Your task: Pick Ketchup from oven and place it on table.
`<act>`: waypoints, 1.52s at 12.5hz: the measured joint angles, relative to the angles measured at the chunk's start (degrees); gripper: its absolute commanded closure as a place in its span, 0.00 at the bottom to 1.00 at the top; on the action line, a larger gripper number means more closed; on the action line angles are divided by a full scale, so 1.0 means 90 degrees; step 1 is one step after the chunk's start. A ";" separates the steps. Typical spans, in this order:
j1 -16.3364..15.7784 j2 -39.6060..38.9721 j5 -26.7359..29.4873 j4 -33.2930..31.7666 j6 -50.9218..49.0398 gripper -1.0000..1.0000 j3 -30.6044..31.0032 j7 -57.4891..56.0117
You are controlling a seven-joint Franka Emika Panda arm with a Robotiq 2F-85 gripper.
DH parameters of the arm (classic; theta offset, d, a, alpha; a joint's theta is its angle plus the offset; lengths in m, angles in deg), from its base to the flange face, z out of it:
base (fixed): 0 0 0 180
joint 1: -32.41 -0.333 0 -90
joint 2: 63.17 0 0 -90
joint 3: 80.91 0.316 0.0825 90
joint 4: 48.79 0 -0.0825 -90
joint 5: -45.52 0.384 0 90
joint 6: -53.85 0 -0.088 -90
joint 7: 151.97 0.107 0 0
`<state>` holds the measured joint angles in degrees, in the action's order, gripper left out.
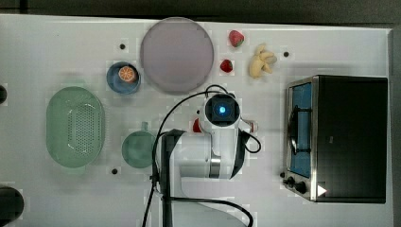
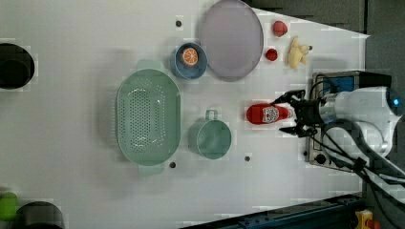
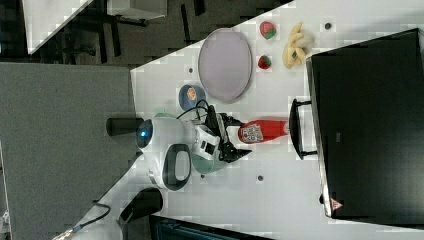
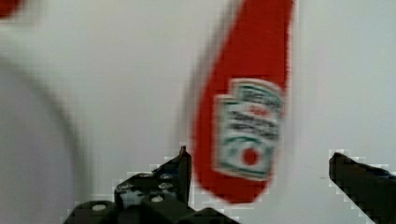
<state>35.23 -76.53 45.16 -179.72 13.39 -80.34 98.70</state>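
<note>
Look at the left view and you find the ketchup [image 2: 267,114] lying on its side on the white table [image 2: 71,143], right of centre in the frame, its label facing up; the gripper [image 2: 291,114] sits at the bottle's right end with its two black fingers spread wide, one above and one below the bottle, neither pressing on it; in the wrist view you see the same thing, the ketchup [image 4: 243,116] lying between the two dark fingers [image 4: 161,179] with white table showing on each side of it, so the claw is wide open and holds nothing. In the right view the bottle [image 3: 262,131] lies at mid-frame, between the gripper [image 3: 235,139] and the dark handle of the oven [image 3: 370,125], just beside that handle but out on the table. In the top view the oven [image 1: 350,137] stands at the right of the frame, door shut, and the arm covers most of the bottle. Elsewhere in the left view you have a green colander [image 2: 148,117] at centre left, a green cup [image 2: 210,138] just left of the bottle, a blue bowl [image 2: 189,61] with an orange slice, a grey plate [image 2: 231,38] at top centre, two strawberries [image 2: 280,28] and a banana [image 2: 297,51] at upper right.
</note>
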 measured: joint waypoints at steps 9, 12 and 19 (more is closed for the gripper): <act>-0.0052 0.1776 0.0009 0.2611 -0.4082 0.00 -0.0189 0.0006; -0.0085 0.2172 -0.0018 0.3301 -0.4765 0.00 -0.0206 0.0020; -0.0178 0.2162 0.0004 0.3307 -0.4872 0.00 -0.0199 0.0022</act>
<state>33.63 -57.07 45.20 -149.95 -30.46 -82.13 98.89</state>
